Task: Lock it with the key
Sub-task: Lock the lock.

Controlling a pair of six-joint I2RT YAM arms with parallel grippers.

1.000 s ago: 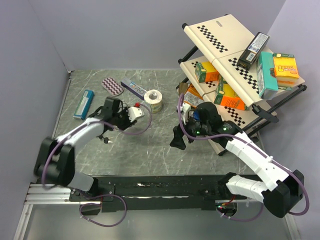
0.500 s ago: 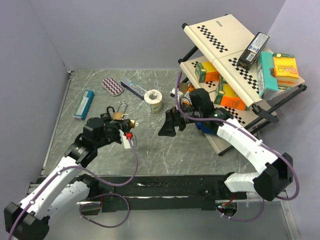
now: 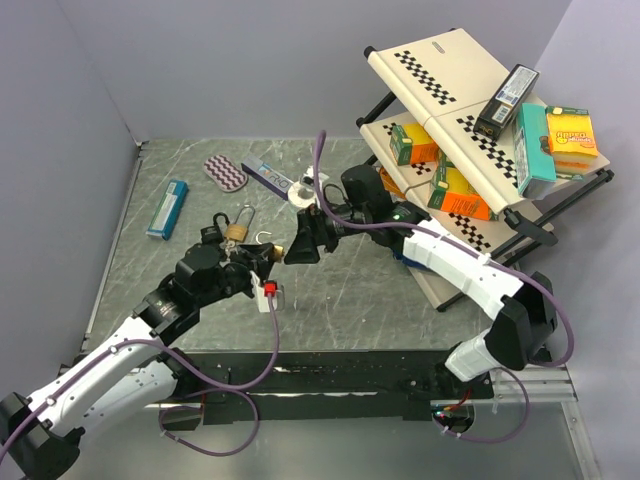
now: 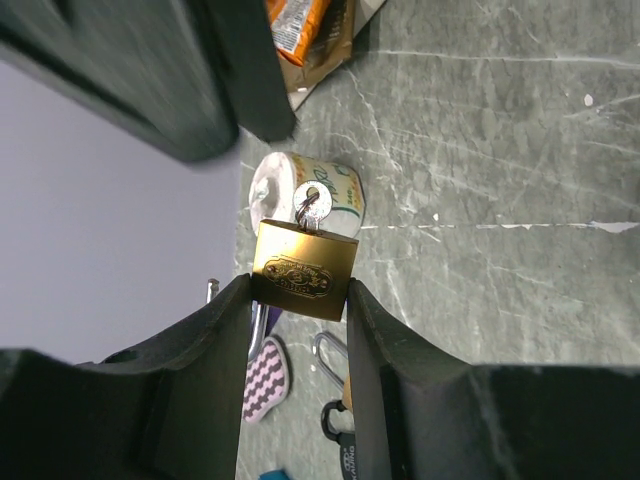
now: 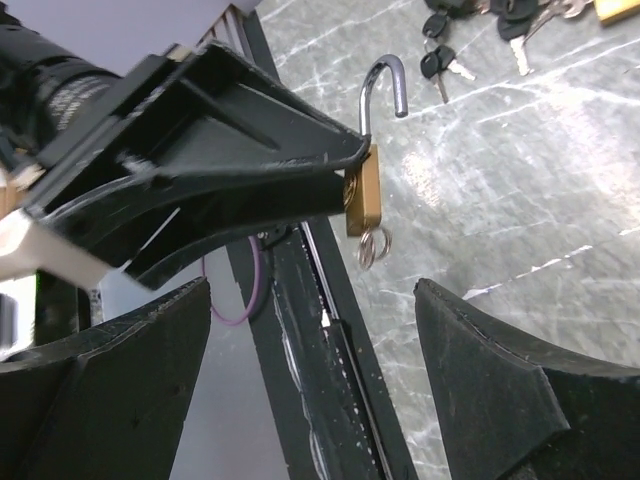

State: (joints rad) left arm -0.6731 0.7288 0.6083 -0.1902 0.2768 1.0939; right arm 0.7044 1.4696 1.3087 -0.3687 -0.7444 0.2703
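My left gripper is shut on the body of a brass padlock, holding it above the table. Its silver shackle stands swung open. A key with a ring sticks out of the lock's bottom; in the right wrist view the ring hangs below the padlock. My right gripper is open, facing the lock and a little short of it, with nothing between its fingers. From above, the left gripper and the right gripper nearly meet at the table's middle.
A second brass padlock with a bunch of black keys lies on the table behind my left gripper. Behind that are a tape roll, a striped pad and a blue box. A tilted rack holding boxes stands at the right.
My right gripper has swung left across the table to the left gripper, its jaws narrowing slightly. The left arm has drawn back from the table and now holds the padlock up.
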